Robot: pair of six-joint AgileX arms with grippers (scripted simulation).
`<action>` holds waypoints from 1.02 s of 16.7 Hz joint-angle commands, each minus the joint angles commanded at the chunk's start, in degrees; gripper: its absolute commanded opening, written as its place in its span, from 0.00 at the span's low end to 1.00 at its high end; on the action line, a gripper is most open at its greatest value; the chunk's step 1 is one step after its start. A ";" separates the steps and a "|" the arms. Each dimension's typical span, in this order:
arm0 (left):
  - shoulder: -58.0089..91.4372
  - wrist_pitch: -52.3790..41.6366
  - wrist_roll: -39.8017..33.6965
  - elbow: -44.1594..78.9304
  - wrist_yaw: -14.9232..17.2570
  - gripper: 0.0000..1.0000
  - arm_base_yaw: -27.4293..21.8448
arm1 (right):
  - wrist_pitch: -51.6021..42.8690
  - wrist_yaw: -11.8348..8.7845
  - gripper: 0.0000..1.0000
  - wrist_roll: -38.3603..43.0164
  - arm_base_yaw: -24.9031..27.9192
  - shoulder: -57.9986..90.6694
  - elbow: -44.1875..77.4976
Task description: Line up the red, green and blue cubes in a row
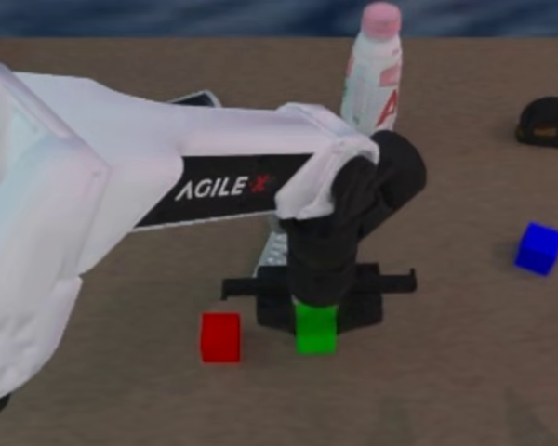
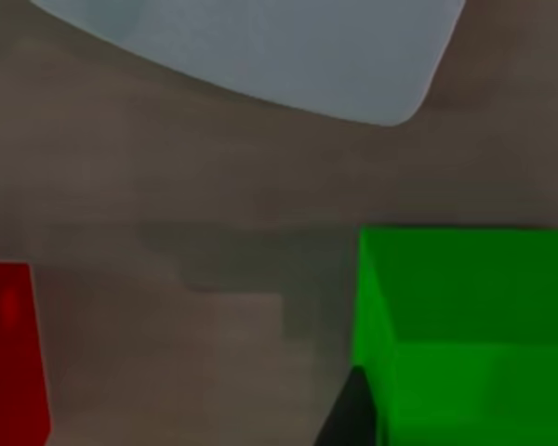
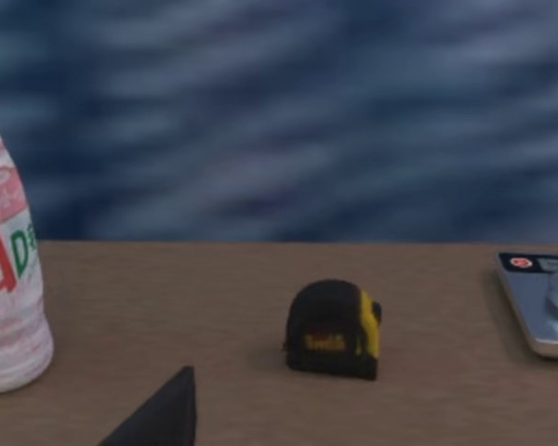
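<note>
Cubes on the table, left gripper over the green one

Red cube (image 1: 220, 336) sits to the left of the green cube (image 1: 315, 327), near it but apart, a strip of bare brown table (image 1: 121, 372) showing between them. The left arm (image 1: 167, 186) reaches in from the table's left side, and the left gripper (image 1: 316, 311) hangs directly over the green cube, its black body hiding the cube's far part from above. In the left wrist view the green cube (image 2: 465, 325) fills one side with a dark fingertip (image 2: 353, 413) against its near edge (whether the fingers actually clamp it, I cannot tell), and the red cube (image 2: 14, 353) shows at the opposite edge. A pale remote (image 1: 274, 249) peeks out behind the gripper, beyond the green cube. Farther back and slightly right of the green cube stands a white bottle with a pink cap (image 1: 374, 70). The blue cube (image 1: 538, 248) lies well apart, far right of the green cube, and a black-and-yellow tape measure (image 1: 545, 122) sits beyond it. The right gripper shows only as a dark tip (image 3: 163, 413) in its own wrist view, looking at the tape measure.
</note>
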 joint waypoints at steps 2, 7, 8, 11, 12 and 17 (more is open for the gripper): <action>0.00 0.00 0.00 0.00 0.00 0.75 0.00 | 0.00 0.00 1.00 0.00 0.00 0.00 0.00; 0.00 0.00 0.00 0.00 0.00 1.00 0.00 | 0.00 0.00 1.00 0.00 0.00 0.00 0.00; 0.00 0.00 0.00 0.00 0.00 1.00 0.00 | 0.00 0.00 1.00 0.00 0.00 0.00 0.00; 0.00 0.00 0.00 0.00 0.00 1.00 0.00 | 0.00 0.00 1.00 0.00 0.00 0.00 0.00; 0.00 0.00 0.00 0.00 0.00 1.00 0.00 | 0.00 0.00 1.00 0.00 0.00 0.00 0.00; -0.67 -2.37 -0.03 2.01 0.05 1.00 -0.02 | 0.00 0.00 1.00 0.00 0.00 0.00 0.00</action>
